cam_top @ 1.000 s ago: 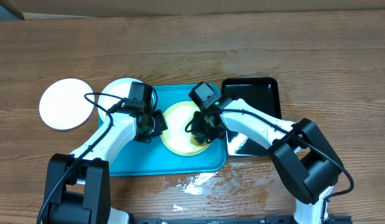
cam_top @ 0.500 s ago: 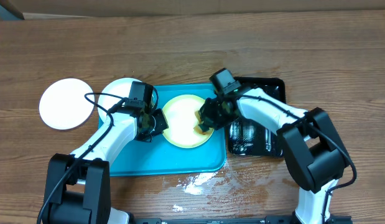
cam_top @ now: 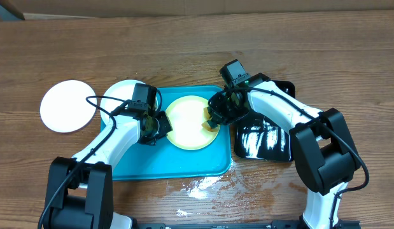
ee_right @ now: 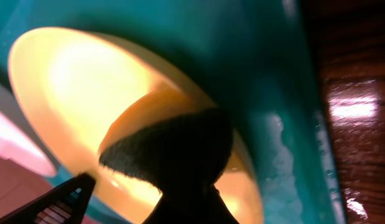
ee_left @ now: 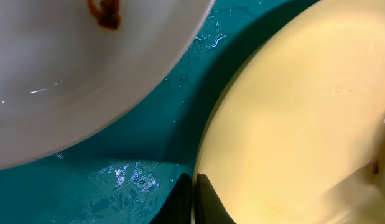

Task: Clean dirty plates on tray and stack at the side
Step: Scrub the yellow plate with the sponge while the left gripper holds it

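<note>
The right gripper (cam_top: 213, 118), clamped on the sponge (ee_right: 170, 152), has slid up the right side of the plate (cam_top: 184, 124), and the black tray (cam_top: 263, 141) has skewed. The left gripper (cam_top: 156, 126) pinches the plate's left rim. The plate, glossy pale yellow, lies on the teal tray (cam_top: 139, 162).

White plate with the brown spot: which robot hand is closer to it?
Left. The left gripper pinches the yellow plate's rim right beside the white plate; the right gripper holds a sponge on the yellow plate's far side.

One yellow plate (cam_top: 184, 121), two white plates (cam_top: 68, 105), two trays (cam_top: 177, 164), one sponge (cam_top: 211, 123).
</note>
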{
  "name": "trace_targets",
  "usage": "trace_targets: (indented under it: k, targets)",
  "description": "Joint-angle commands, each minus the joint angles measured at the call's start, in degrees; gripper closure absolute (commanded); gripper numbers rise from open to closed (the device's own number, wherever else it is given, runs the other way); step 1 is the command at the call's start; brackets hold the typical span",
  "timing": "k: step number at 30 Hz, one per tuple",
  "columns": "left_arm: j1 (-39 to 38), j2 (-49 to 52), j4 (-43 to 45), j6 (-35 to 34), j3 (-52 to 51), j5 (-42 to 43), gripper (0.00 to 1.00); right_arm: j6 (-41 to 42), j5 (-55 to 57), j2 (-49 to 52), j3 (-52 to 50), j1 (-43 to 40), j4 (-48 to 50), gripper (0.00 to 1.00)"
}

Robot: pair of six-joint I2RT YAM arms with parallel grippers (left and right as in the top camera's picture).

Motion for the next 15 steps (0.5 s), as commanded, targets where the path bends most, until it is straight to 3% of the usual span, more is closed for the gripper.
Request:
trace_targets:
  k: [1, 9, 15]
  targets:
    - [-0.1, 0.5, -0.2, -0.9, 0.8, -0.7, 0.96, -0.1, 7.9, -0.9, 1.0, 2.3, -0.2, 0.96]
    - [-0.1, 0.5, -0.3, -1.0, 0.8, -0.7, 0.96, 4.7, 10.7, -0.6, -0.5, 4.7, -1.0, 0.96]
    - [-0.1, 0.5, -0.2, -0.9, 0.8, -0.7, 0.96, 8.1, 5.3, -0.5, -2.3, 4.7, 1.3, 0.96]
